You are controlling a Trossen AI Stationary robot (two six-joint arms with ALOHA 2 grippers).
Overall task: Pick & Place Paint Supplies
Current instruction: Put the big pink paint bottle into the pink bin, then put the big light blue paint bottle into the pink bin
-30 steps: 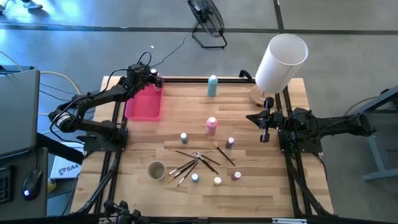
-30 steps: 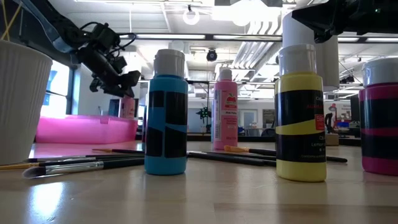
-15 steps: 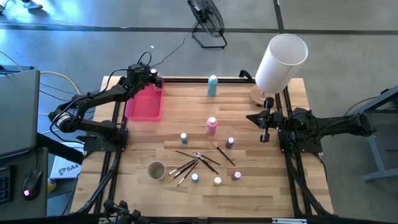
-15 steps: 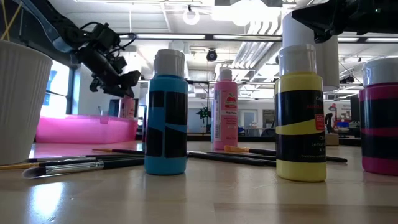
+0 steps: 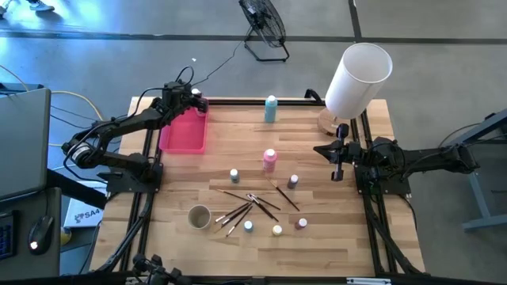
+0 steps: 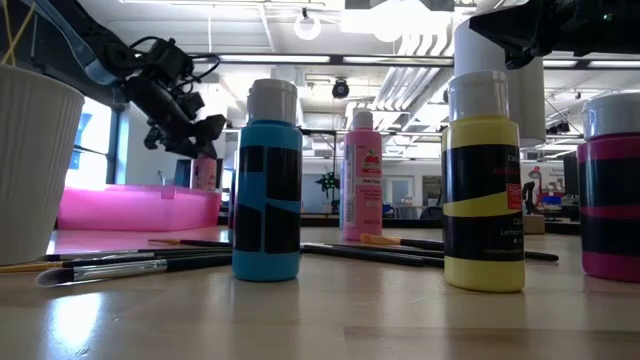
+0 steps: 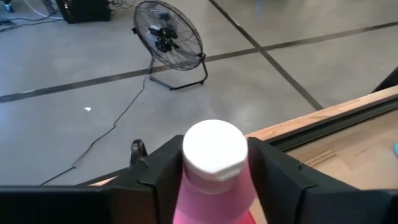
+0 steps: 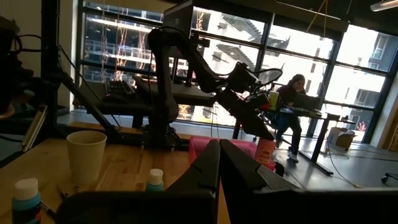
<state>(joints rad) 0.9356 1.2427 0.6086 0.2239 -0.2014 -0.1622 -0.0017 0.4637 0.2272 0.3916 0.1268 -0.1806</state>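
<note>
Pink squeeze bottle (image 7: pixel 211 180), white cap, upright: located between the jaws of the left gripper (image 7: pixel 214 177) over the far corner of the pink tray (image 5: pixel 183 134) at the table's (image 5: pixel 238 150) far left; the two dark fingers (image 7: pixel 163 171) flank the bottle's shoulder on either side, and whether they press it or stand just clear cannot be told. In the low view the same bottle (image 6: pixel 205 172) shows standing in the tray below the left gripper (image 6: pixel 190 135). Second pink bottle (image 5: pixel 270 159): mid-table, upright, apart from both arms. Teal bottle (image 5: pixel 271 108): far edge of the table, upright. Small paint pots: blue (image 6: pixel 267 180), yellow (image 6: pixel 484 180) and magenta (image 6: pixel 610 190) stand nearest the low camera; more pots (image 5: pixel 293 181) are scattered across the near half of the table. Brushes (image 5: pixel 247 204): loose heap, lying flat, near-centre, beside a white cup (image 5: pixel 199 215). Right gripper (image 5: pixel 339 152): jaws clenched on nothing, held above the table's right side, near the base of the white lampshade (image 5: pixel 358 79). Beyond the table: a floor fan (image 7: pixel 168 40); a seated person (image 8: pixel 292 99) at a desk.
</note>
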